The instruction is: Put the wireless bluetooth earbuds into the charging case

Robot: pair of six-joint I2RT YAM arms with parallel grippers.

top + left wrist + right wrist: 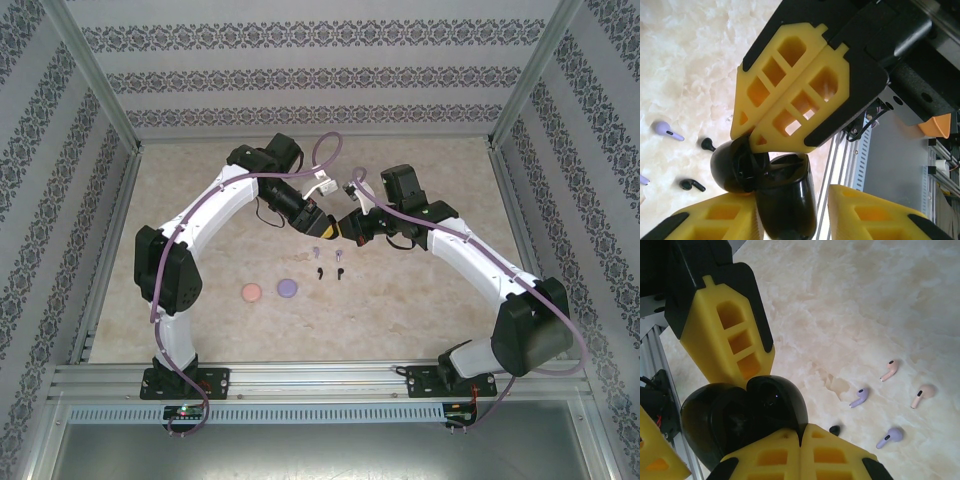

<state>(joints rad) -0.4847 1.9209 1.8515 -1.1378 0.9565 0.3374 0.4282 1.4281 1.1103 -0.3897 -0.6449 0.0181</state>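
My left fingers (715,217) are closed on the black charging case (785,200), one on each side of its body, and they hold it above the surface (840,300). The case is open, with its lid swung to the side. My right fingers (775,455) are shut together and their tips touch the open case at the lid; I cannot tell if they pinch its rim. The earbuds lie loose on the surface near the case: two pink earbuds (889,370), two purple earbuds (860,396) and two black earbuds (692,185), each apart from the others. To their left a pink disc (251,292) and a purple disc (288,288) lie near each other.
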